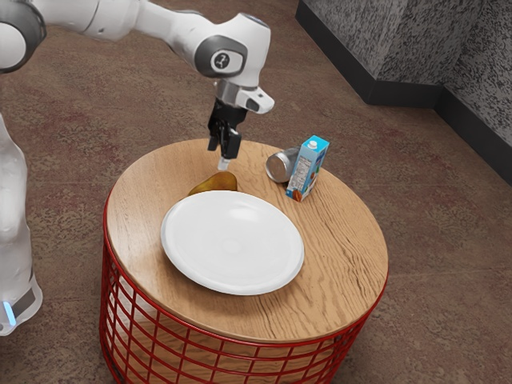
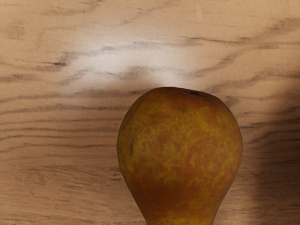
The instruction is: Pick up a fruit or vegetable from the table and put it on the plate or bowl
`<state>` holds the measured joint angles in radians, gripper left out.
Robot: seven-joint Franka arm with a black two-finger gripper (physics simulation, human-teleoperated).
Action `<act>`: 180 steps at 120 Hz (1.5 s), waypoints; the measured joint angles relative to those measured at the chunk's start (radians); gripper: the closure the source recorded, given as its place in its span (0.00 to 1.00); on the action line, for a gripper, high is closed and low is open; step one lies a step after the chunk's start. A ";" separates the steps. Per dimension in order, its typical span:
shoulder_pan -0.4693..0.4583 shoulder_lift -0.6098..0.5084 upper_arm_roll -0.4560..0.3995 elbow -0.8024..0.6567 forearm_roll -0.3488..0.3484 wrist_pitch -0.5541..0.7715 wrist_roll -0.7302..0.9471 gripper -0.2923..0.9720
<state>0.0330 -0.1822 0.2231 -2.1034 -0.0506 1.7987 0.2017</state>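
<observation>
Upper centre of the exterior view, the gripper (image 1: 226, 162) hangs over the pear (image 1: 213, 184), empty; how wide it stands I cannot tell. The pear looks firm, smooth and apt to roll, so grasp its broad belly.

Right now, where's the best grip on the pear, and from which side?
Probably across the wide belly of the pear, straight down from above. It lies on its side on the table, its neck tapers, the plate sits close beside it, and the gripper hangs over it.
</observation>
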 joint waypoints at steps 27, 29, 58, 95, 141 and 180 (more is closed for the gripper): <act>-0.001 0.001 -0.002 -0.027 -0.004 0.008 -0.055 0.23; -0.002 0.001 -0.002 -0.029 -0.004 0.008 -0.058 0.23; -0.025 0.000 -0.002 -0.043 -0.011 0.006 -0.097 0.23; -0.050 0.005 -0.002 -0.047 -0.015 0.005 -0.129 0.23; -0.063 0.042 -0.002 -0.047 -0.023 0.017 -0.155 0.23; -0.052 0.081 -0.003 -0.048 -0.023 0.029 -0.158 0.23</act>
<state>-0.0186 -0.1014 0.2199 -2.1510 -0.0731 1.8275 0.0437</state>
